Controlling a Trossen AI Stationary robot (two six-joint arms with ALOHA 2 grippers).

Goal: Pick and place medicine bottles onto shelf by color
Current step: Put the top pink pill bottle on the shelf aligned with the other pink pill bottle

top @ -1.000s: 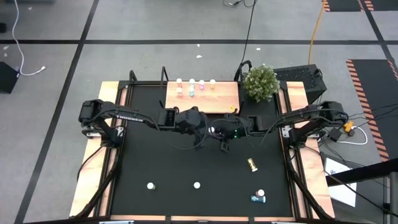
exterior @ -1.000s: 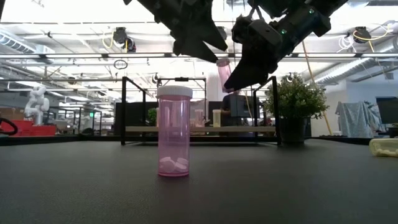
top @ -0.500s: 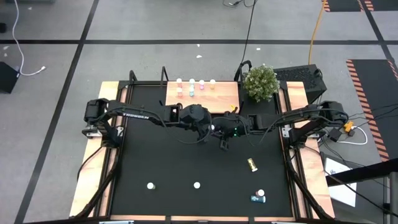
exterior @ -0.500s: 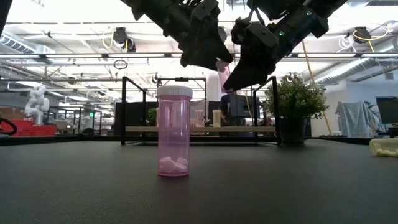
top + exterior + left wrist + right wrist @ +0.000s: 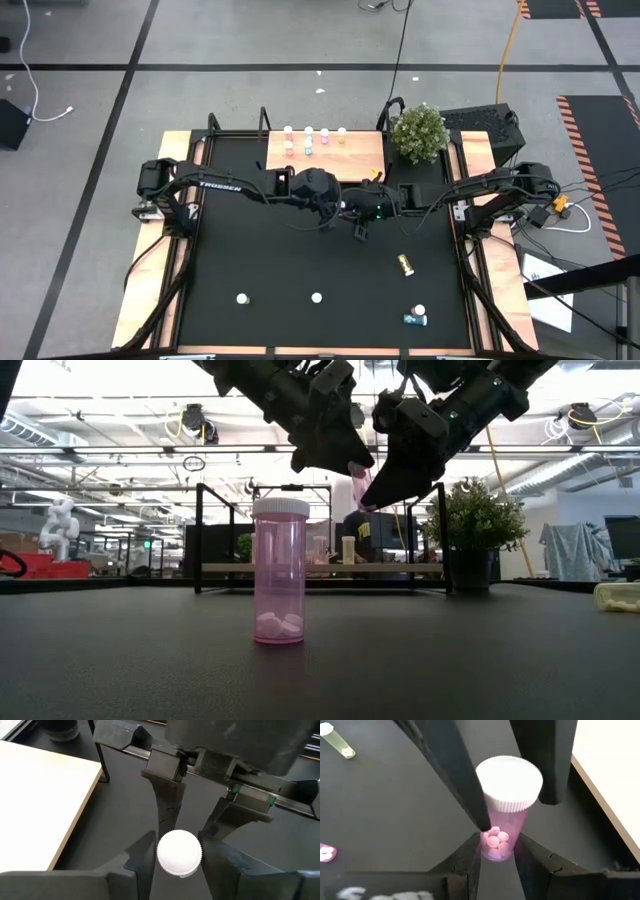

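A pink bottle [image 5: 501, 834] with a white cap [image 5: 509, 780] is in the air over the mat's middle, between both grippers. It also shows in the low view [image 5: 358, 478]. My right gripper [image 5: 356, 212] is shut on its lower body. My left gripper [image 5: 332, 206] faces it from the table's left, its fingers closed in on the cap [image 5: 179, 851]. The shelf [image 5: 325, 157] lies at the mat's far edge and carries four small bottles [image 5: 308, 141]. Another pink bottle [image 5: 279, 575] stands on its base on the mat. My left gripper has the white cap [image 5: 172, 862] between its two fingers [image 5: 145, 857], one against each side. It comes from the table's left, pointing at the cap's top. My right gripper pinches the bottle's pink body near its base [image 5: 495, 851] between its two fingers [image 5: 532, 857], coming from the table's right. The bottle is tilted and clear of the mat.
On the near mat, three white-capped bottles [image 5: 241, 298] [image 5: 316, 297] stand, a yellow one [image 5: 405, 265] lies on its side, and a teal one [image 5: 414, 318] lies near the right corner. A potted plant [image 5: 420, 133] stands right of the shelf.
My left gripper has moved toward the table's right, up to my right gripper, and its fingers now flank the held bottle's cap. My right gripper and the bottle have stayed in place in the air.
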